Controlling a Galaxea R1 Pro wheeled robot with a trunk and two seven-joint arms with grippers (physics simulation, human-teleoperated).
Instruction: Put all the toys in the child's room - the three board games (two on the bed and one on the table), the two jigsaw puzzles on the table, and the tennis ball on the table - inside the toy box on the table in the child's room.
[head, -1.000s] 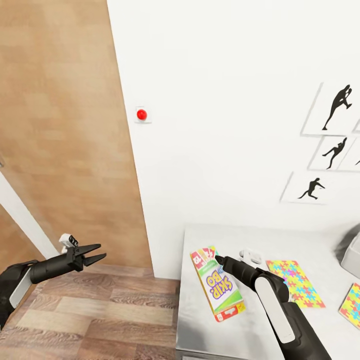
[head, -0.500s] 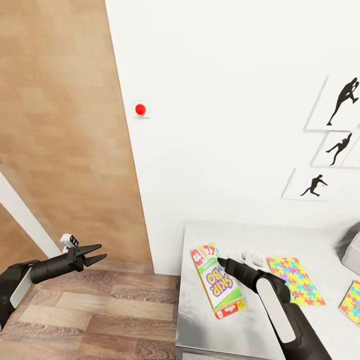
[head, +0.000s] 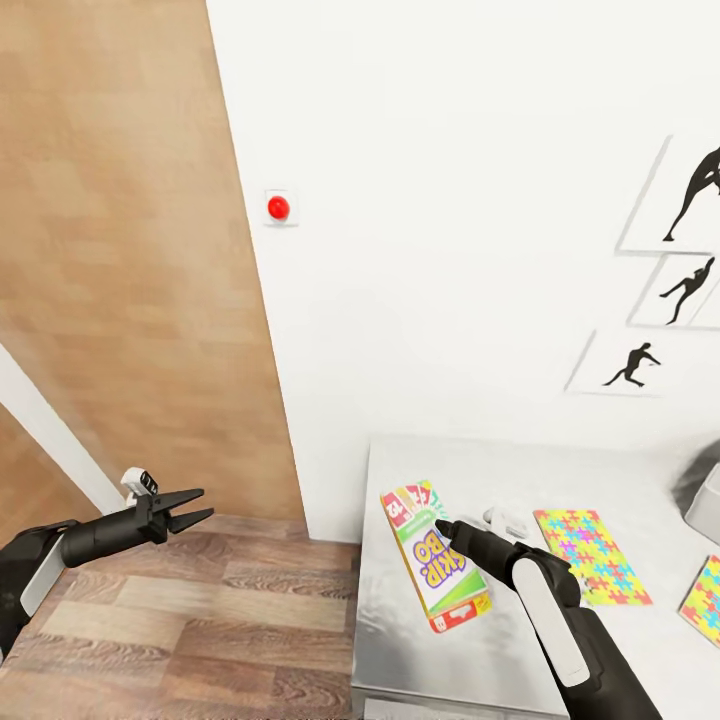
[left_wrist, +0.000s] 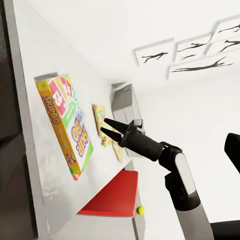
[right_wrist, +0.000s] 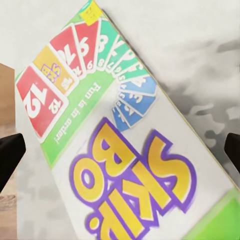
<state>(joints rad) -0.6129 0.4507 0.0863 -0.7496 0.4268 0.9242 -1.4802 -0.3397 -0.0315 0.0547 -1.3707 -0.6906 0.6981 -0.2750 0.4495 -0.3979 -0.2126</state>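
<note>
Head view | right hand (head: 441, 524) open over board game (head: 433, 557) | table (head: 520, 470)

So the only readable stuff is on the board game box (head: 434, 556) lying flat on the table (head: 480, 470), near its left end. Big yellow letters with a purple outline say "SKIP-BO" across the white lid (right_wrist: 135, 185). The narrow side of the box (left_wrist: 52, 125) has "SKIPBO" printed again in the left wrist view. On the green part there's a fan of cards: a red one with "12" at each corner, a yellow one with a small purple "SKIP-BO" logo, then smaller number cards I can't read for sure. A white line on the green reads something like "Fun is in order!", pretty blurry though.
</note>
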